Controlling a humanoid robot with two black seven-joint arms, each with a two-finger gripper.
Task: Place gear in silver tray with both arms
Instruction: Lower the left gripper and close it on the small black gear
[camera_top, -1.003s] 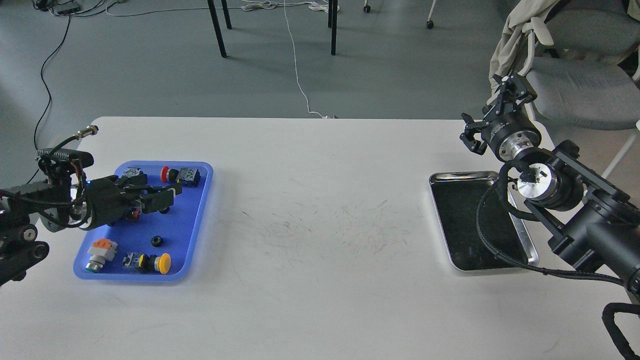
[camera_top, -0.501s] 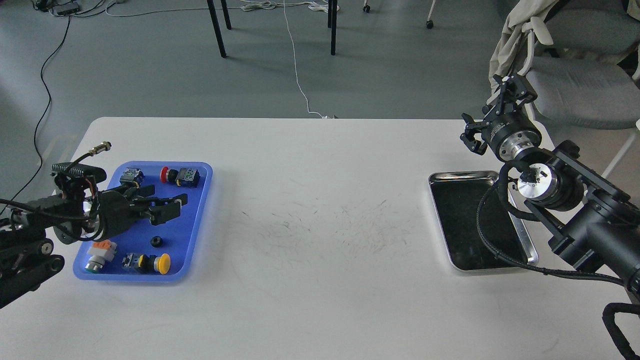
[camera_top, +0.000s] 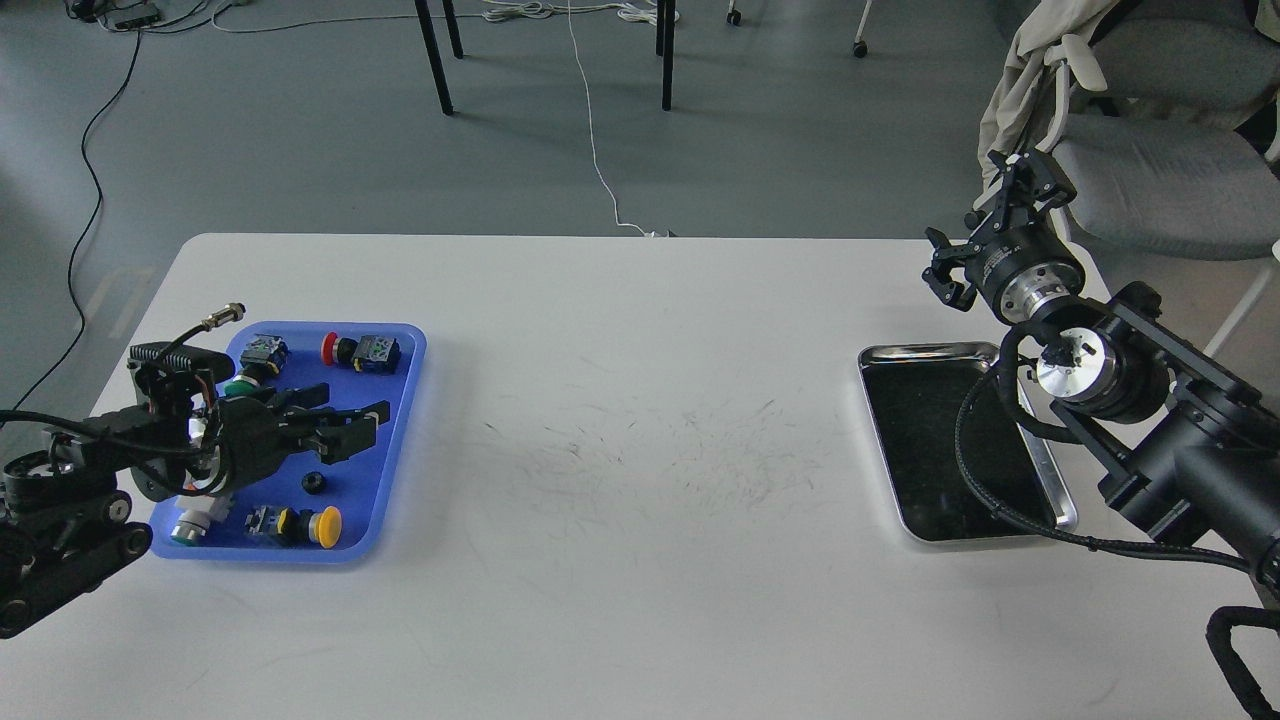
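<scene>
Hovering over blue tray (camera_top: 395, 440), L gripper (camera_top: 350, 420) spread, w/ small black gear (camera_top: 315, 483) just below; R gripper (camera_top: 985, 235) spread beyond silver tray (camera_top: 880, 430).

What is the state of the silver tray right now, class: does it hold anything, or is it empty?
Empty. The silver tray shows only its bare dark bottom where visible; the right arm hides its right part.

Head view looks forward-down over table (camera_top: 640, 420).
</scene>
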